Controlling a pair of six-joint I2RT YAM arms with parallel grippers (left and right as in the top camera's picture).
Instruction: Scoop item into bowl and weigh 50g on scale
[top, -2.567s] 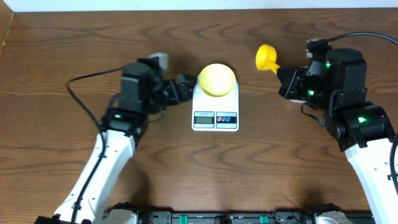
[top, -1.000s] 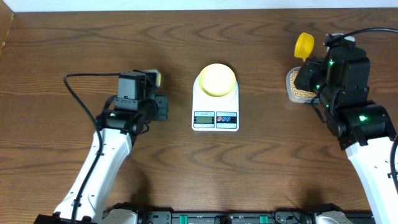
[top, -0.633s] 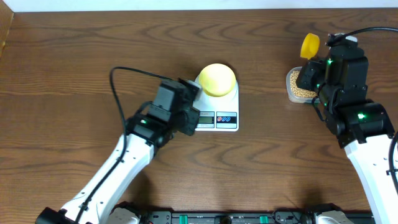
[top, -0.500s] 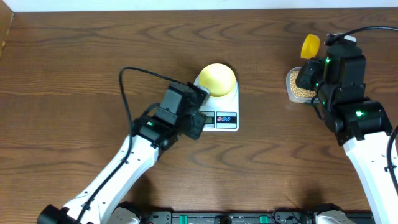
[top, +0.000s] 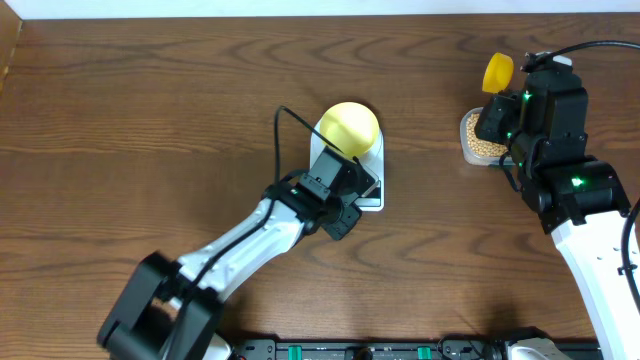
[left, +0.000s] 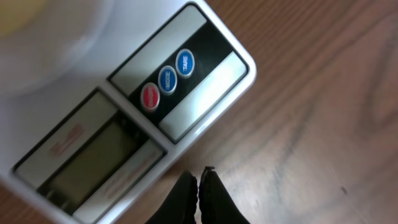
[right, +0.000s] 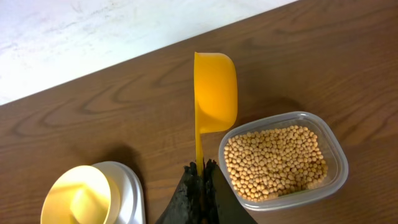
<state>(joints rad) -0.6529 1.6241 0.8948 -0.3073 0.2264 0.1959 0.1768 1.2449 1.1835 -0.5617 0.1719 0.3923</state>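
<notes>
While closed and empty, left end effector (left: 199, 184) just beside button edge of scale (left: 200, 80)

Obstacle: left arm (top: 255, 235) across scale (top: 378, 158) front. Open lane between bowl (top: 349, 127) and tub (top: 476, 150). Near tub's far edge: scoop (top: 497, 72), height unclear. Free: table (top: 120, 110) left half.

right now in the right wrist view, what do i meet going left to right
pale yellow bowl → yellow scoop → clear tub of beans
</notes>
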